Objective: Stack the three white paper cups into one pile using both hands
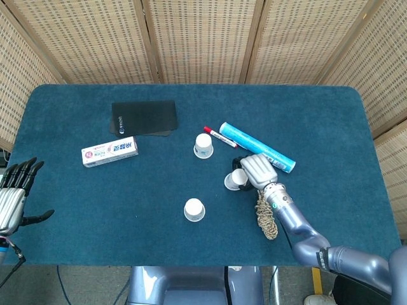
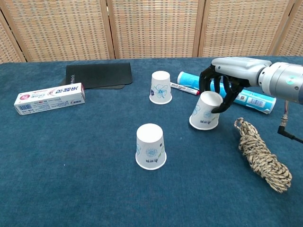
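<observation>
Three white paper cups stand upside down on the blue table. One cup is at mid-back, another nearer the front. The third cup is tipped to the right. My right hand curls over its top from behind and grips it, the thumb against its right side. My left hand hovers off the table's left edge with its fingers spread and nothing in it. It shows only in the head view.
A toothpaste box and a black pouch lie at the left. A blue tube and a red marker lie behind the held cup. A coiled rope lies at the right.
</observation>
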